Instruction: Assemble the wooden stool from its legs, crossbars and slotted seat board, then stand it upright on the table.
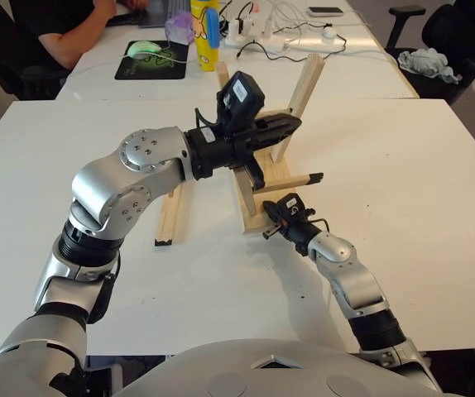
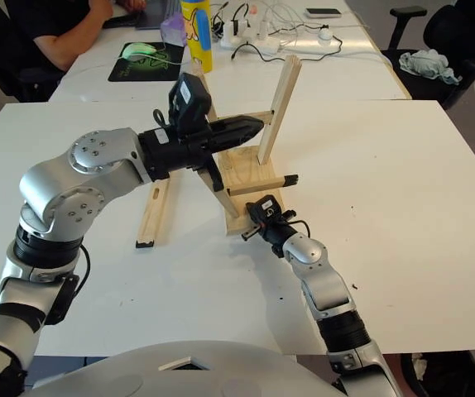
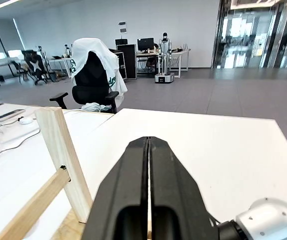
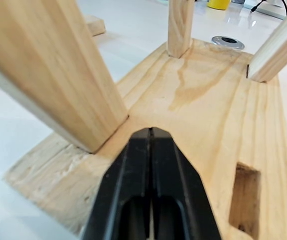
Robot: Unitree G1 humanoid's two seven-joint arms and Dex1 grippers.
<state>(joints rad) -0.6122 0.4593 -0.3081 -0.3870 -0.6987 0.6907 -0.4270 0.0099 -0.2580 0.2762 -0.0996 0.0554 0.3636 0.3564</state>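
The loose pale wooden leg (image 1: pixel 171 217) lies flat on the white table (image 1: pixel 436 207). Its long axis runs near to far, just left of the pale slotted seat board (image 1: pixel 258 217). The black left gripper (image 1: pixel 294 124), fingers pressed together, hovers above the board beside an upright wooden leg (image 1: pixel 306 87). The black right gripper (image 1: pixel 269 230), fingers together, meets the board's near edge. The left arm is judged nearer the loose leg.

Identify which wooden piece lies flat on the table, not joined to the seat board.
The loose wooden piece left of the seat board, apart from it; the legs stand slotted into that board.
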